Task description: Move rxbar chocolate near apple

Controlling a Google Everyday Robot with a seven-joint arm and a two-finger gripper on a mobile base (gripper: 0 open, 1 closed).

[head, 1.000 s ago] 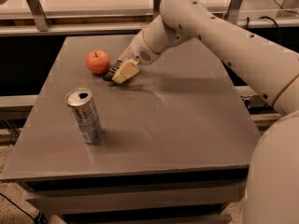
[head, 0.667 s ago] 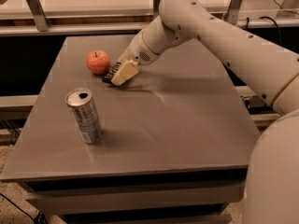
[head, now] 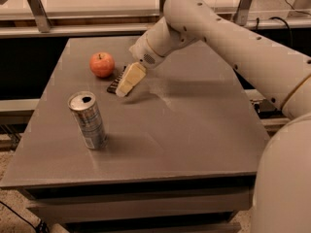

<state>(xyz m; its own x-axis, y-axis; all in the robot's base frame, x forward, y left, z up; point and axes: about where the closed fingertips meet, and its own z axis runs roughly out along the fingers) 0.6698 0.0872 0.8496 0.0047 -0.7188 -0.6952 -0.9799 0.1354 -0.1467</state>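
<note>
Tool (head: 125,85) hung low over the far left part of the grey desk (head: 194,130), covering the right edge of the rxbar chocolate (head: 114,83). Whether it gripped the bar or stood apart could not be told. The bar lay flat just right of the apple (head: 102,64). Pale counters ran behind. One bar, one apple and one silver can (head: 88,120), upright near the front left.
</note>
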